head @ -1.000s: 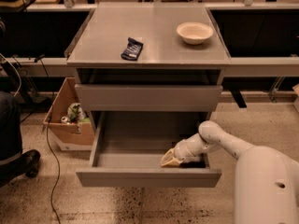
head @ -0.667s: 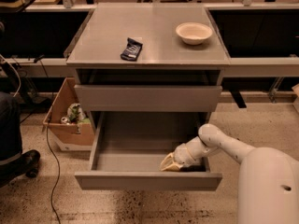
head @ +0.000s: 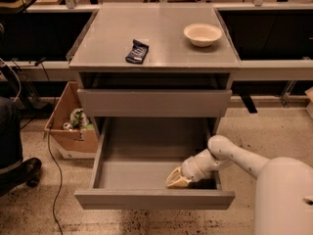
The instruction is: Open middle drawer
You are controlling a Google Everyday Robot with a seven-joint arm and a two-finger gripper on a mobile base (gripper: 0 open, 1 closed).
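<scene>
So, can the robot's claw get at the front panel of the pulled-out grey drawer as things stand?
Probably yes. The claw sits inside the pulled-out grey handleless drawer, low near its right front corner, just behind the flat grey front panel. Nothing lies between them, though contact is unclear.

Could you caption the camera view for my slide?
Gripper inside the pulled-out middle drawer, near its front; bowl and packet on top.

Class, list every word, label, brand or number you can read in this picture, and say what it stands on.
No text is legible.
Dark packet on the cabinet top: any print too blurred.
Contents of the cardboard box: too small.
Pincer, inside the open drawer: no markings visible.
</scene>
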